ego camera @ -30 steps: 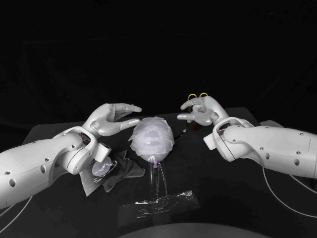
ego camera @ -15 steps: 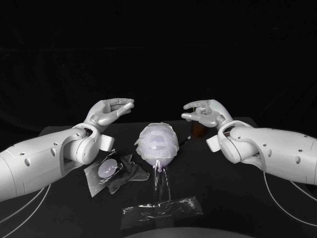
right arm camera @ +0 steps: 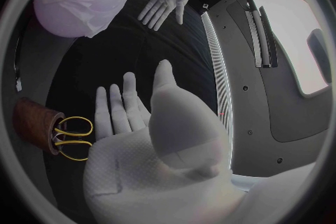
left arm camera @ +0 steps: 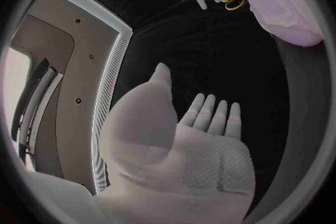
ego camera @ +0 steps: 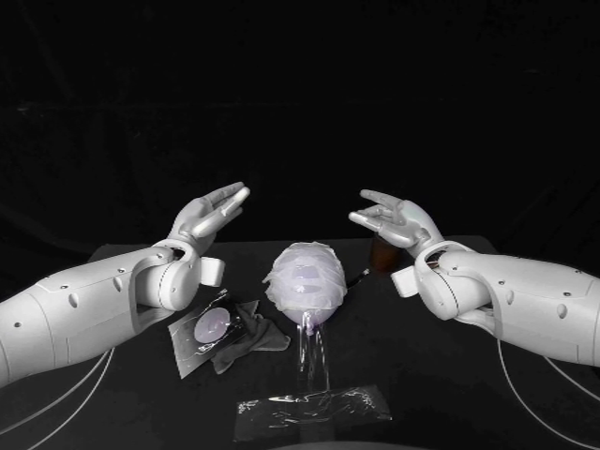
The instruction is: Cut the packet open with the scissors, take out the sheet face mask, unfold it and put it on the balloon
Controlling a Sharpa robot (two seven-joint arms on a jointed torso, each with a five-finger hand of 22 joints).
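From the head, the left robot hand (ego camera: 211, 214) and the right robot hand (ego camera: 397, 218) hang released above the surface (ego camera: 422, 375), fingers spread, palms turned toward each other and holding nothing. Between and below them stands the balloon (ego camera: 308, 302) with the sheet face mask (ego camera: 302, 268) draped over it. The packet (ego camera: 207, 328) lies beside the balloon under the left forearm, and a clear film (ego camera: 314, 405) lies nearer the front edge. The left wrist camera shows its own palm flat and bare, apart from the balloon. The right wrist camera shows the same bare palm, with the scissors (right arm camera: 71, 138) standing in a brown holder (right arm camera: 31, 123) nearby.
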